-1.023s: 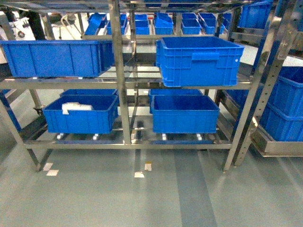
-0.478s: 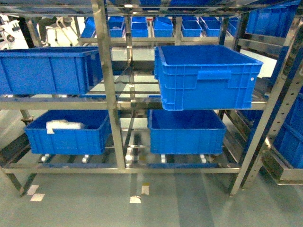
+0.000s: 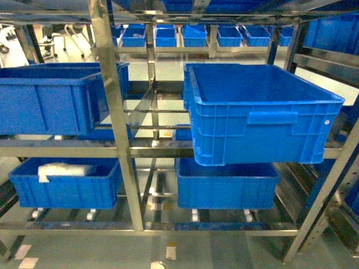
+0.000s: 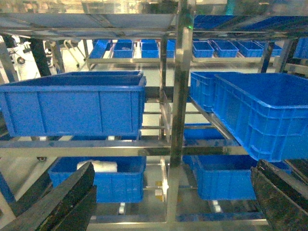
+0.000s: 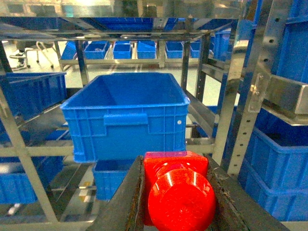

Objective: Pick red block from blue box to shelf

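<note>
The glossy red block [image 5: 179, 192] fills the bottom of the right wrist view, its round stud facing the camera. My right gripper [image 5: 175, 166] is shut on it, one dark finger on each side. It is held in the air in front of the steel shelf [image 5: 236, 96]. My left gripper [image 4: 173, 168] stands open with nothing between its fingers [image 4: 72, 192], also facing the shelf [image 4: 180, 96]. Neither gripper shows in the head view, which looks at the shelf [image 3: 115, 129]. The blue box is on the shelf.
A large bright blue crate [image 3: 258, 117] sits on the middle tier at the right, seen empty in the right wrist view [image 5: 127, 113]. Another crate [image 3: 50, 95] stands at the left. Two lower crates [image 3: 224, 188] sit beneath; the left one [image 3: 64, 182] holds something white.
The head view has come closer to the shelf. The crates look larger, and the front upright has shifted left in the view.
</note>
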Tool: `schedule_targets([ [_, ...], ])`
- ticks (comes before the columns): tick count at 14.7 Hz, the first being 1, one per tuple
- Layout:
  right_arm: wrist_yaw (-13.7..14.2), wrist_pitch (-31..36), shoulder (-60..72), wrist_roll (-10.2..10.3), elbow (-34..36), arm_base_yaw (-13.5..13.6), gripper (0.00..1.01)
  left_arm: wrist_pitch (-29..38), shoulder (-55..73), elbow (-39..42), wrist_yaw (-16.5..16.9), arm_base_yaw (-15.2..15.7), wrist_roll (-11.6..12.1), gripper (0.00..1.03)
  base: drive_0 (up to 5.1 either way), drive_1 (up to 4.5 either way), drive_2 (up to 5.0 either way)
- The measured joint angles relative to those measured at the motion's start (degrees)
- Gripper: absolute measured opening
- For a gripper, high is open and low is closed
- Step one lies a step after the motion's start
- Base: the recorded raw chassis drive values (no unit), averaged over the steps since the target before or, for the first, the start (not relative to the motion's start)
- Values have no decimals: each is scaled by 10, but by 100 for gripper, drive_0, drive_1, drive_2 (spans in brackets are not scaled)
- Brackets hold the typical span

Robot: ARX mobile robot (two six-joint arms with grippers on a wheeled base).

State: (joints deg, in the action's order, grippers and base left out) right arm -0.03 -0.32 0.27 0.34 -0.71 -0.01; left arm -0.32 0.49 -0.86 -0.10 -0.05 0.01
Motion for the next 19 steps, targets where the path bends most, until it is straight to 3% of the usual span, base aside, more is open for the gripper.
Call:
schedule_targets([
  [9, 0, -2, 0, 0, 0, 0, 27, -1, 0, 0, 1, 0, 0, 98, -3, 429, -436],
  [19, 0, 0, 0, 0, 0, 0, 27, 1, 0, 0, 0, 0, 0, 98, 0, 0, 0],
])
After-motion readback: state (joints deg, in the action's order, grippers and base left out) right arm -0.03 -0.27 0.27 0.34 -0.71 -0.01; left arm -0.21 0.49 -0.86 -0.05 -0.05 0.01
